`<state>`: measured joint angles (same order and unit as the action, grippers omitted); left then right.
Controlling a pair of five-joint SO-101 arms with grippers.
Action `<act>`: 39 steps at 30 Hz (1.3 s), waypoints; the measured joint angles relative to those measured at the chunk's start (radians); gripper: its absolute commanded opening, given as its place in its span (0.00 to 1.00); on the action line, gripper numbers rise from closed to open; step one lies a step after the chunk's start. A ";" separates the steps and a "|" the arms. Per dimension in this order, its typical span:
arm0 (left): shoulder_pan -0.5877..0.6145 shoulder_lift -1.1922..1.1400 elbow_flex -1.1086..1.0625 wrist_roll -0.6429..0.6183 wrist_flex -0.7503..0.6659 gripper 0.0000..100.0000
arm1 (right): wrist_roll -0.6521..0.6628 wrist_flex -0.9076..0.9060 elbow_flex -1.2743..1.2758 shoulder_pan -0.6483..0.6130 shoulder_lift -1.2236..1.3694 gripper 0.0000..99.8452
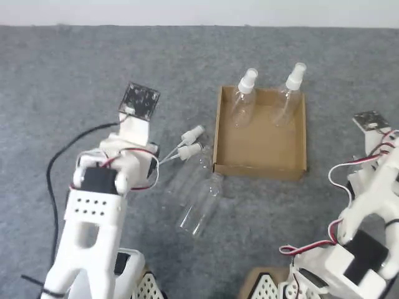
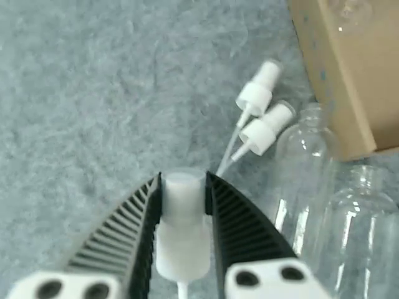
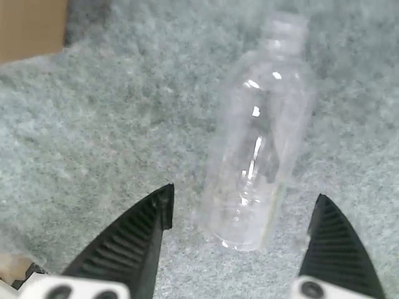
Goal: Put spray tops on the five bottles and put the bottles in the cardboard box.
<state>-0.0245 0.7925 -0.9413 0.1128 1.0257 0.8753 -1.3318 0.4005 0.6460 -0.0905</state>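
My left gripper [image 2: 182, 177] is shut on a white spray top [image 2: 182, 215], held well above the grey carpet. Two more spray tops [image 2: 255, 93] [image 2: 265, 131] lie close beyond it, beside two clear uncapped bottles [image 1: 187, 171] [image 1: 202, 202] lying on their sides. The cardboard box [image 1: 260, 163] holds two bottles fitted with spray tops [image 1: 244, 93] [image 1: 288, 93]. My right gripper [image 3: 243, 196] is open, one finger on each side of the base of a clear uncapped bottle [image 3: 259, 143] that lies on the carpet.
The left arm [image 1: 93, 205] stands left of the lying bottles, and a black cable [image 1: 53, 180] runs along its outer side. To the right of the box is the right arm [image 1: 368, 205]. A corner of the box [image 3: 31, 25] shows in the right wrist view.
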 measured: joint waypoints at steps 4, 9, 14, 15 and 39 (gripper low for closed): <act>-0.005 0.011 -0.011 -0.006 -0.029 0.01 | 0.000 0.000 0.000 0.018 0.000 0.29; -0.012 0.012 -0.086 -0.008 -0.055 0.01 | 0.000 -0.002 0.000 0.018 0.000 0.29; -0.011 0.012 -0.143 -0.009 -0.107 0.01 | 0.000 -0.081 -0.002 -0.008 0.000 0.29; -0.011 0.012 -0.144 -0.009 -0.109 0.01 | 0.000 -0.101 -0.006 -0.018 0.000 0.29; -0.012 0.012 -0.161 -0.009 -0.126 0.01 | 0.044 -0.124 -0.402 -0.054 0.354 0.33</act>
<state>-0.0368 0.8048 -1.1024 0.1036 0.8999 0.9198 -1.4561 -0.0015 0.5923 0.2639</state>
